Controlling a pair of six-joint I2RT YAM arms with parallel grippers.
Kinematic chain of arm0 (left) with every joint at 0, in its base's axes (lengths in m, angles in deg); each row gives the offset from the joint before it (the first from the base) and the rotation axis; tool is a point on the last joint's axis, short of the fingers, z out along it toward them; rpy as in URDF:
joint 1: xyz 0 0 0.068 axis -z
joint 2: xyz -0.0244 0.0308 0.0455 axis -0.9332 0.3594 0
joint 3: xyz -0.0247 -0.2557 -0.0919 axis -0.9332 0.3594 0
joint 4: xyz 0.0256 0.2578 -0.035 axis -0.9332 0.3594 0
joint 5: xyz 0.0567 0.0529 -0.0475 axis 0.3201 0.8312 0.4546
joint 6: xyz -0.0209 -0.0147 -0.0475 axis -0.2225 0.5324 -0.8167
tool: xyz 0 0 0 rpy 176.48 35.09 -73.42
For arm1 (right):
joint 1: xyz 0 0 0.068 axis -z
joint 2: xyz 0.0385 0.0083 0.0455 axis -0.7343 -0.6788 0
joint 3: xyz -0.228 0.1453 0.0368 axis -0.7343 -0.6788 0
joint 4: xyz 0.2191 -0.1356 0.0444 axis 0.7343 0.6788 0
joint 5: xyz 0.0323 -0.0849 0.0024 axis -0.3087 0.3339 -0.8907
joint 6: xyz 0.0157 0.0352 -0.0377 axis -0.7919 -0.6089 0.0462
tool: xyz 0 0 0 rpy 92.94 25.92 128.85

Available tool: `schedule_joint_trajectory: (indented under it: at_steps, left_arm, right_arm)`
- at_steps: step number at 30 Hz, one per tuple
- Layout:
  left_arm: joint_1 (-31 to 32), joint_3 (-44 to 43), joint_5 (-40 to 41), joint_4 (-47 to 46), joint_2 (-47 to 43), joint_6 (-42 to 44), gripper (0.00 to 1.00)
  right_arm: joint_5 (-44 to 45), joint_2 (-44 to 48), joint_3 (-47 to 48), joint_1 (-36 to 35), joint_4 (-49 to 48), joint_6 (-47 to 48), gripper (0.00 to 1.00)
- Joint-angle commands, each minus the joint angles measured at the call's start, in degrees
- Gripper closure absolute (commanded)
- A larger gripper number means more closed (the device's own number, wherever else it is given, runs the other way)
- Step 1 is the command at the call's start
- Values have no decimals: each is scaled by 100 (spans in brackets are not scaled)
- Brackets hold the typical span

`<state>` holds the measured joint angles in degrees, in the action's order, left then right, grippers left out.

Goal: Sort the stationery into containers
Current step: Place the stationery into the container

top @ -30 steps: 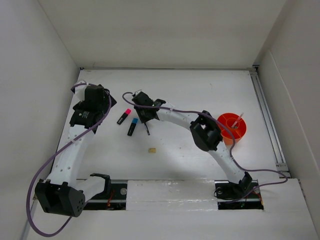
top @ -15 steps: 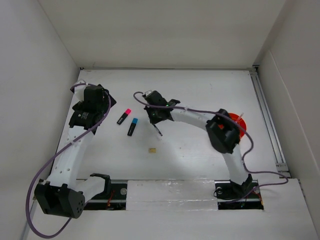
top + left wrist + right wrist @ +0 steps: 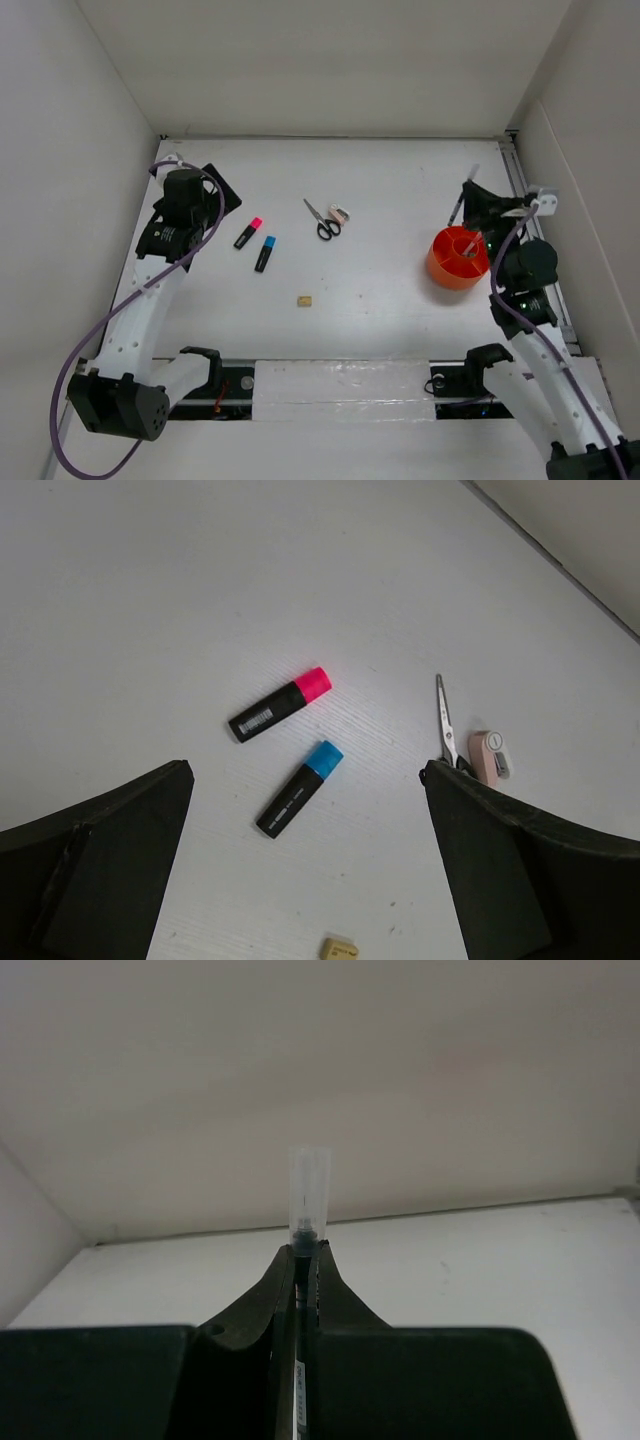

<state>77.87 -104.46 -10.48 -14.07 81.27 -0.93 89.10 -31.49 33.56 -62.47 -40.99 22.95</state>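
The left gripper (image 3: 192, 200) is at the upper left of the top view. Its fingers (image 3: 100, 870) are spread wide with nothing in them. Just to its right lie two short markers, side by side but not touching. They are the pink marker (image 3: 248, 233) and the blue marker (image 3: 264, 253), each black with a bright cap. Lower down, near the middle, is the tiny tan eraser (image 3: 304, 299). Higher up are the scissors (image 3: 322, 220) with black handles, and a pinkish-white piece (image 3: 341, 214) lies just beside them. On the right stands the orange cup (image 3: 458, 258), round, with walls inside. Just above it in the frame is the right gripper (image 3: 468, 197). Its fingers are pinched tight on a dark pen (image 3: 309, 1190) with a clear cap that sticks out past the tips.

A second ago the right arm reached across to the middle, over the scissors. Now it has swung back to the right, by the cup, and the scissors show in full. The left arm, the markers and the eraser stayed put.
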Motion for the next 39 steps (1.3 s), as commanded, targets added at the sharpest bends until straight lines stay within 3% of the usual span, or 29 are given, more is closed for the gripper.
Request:
schedule_joint_trajectory:
  at_steps: [1, 6, 11, 23, 39]
  left_arm:
    - [-5, 14, -538, -351, -184, 214, 1]
    - [-5, 137, -820, -536, -298, 328, 1]
    - [-5, 190, -961, -598, -351, 328, 1]
    - [-5, 190, -1303, -703, -351, 381, 1]
    - [-5, 243, -1523, -756, -351, 381, 1]
  right_arm:
    - [140, 677, -806, 580, -914, -15, 100]
    - [-220, 980, -1220, 1407, -1381, -15, 100]
    - [-159, 682, -1396, 1575, -1750, 90, 100]
    - [358, -206, -1817, 1575, -2681, 213, 100]
    - [474, -13, -2468, 1575, -2753, 143, 100]
